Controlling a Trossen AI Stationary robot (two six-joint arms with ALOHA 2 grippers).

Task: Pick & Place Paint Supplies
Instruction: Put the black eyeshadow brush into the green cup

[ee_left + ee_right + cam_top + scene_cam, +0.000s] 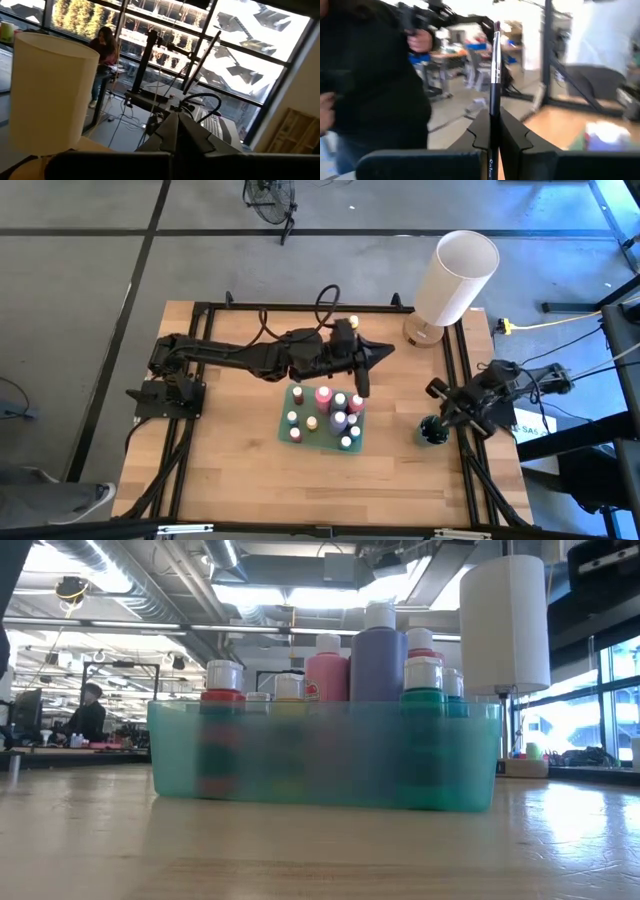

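Green tray [288,402] mid-surface holds approx a dozen paint bottles [324,396], upright. Left tool [381,350] pinched tight, empty, just behind tray. Right tool [441,412] clamps brush [494,75] over dark cup [432,431] at the surface's right edge.

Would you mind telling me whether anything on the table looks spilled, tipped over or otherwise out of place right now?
Nothing stands out. The paint bottles stand upright in the green tray, with no spill on the table. The right gripper holds a brush upright in shut jaws, and the lamp stands at the far corner.
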